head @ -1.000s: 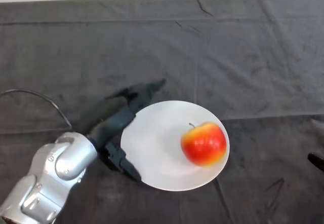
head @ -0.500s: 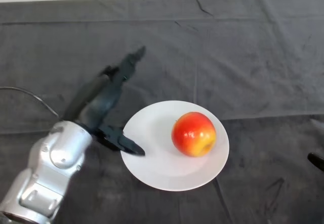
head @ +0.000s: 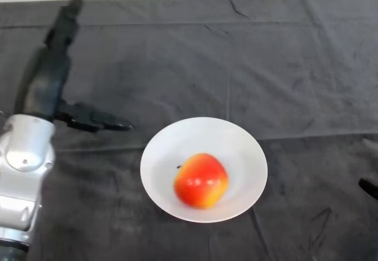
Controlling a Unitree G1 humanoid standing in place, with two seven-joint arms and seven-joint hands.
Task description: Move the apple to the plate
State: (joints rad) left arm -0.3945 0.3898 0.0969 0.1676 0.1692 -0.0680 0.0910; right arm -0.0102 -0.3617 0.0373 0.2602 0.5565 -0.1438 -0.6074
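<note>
My left hand [head: 50, 78] is at the far left of the frame, raised over the dark cloth [head: 295, 60] and well apart from everything else on the table. My silver-grey forearm rises almost straight up the left edge from the lower left corner, and the black hand carries on from it toward the upper left. The fingers [head: 65, 19] are stretched out straight, running up and a little to the right, with their tips close to the top edge of the frame, near where the cloth meets the pale strip beyond it. My thumb [head: 97, 121] sticks out sideways to the right, roughly level, its tip aimed toward the plate but stopping short of the rim. Fingers and thumb are spread wide apart, nearly at a right angle to each other, and I hold nothing between them.

The apple [head: 201, 180] lies on the white plate [head: 242, 149], in the plate's lower left part, below the middle of the frame. It is red with a yellow patch along its lower side, and its short stem points up and to the left. The plate sits flat on the cloth, slightly right of centre.
</note>
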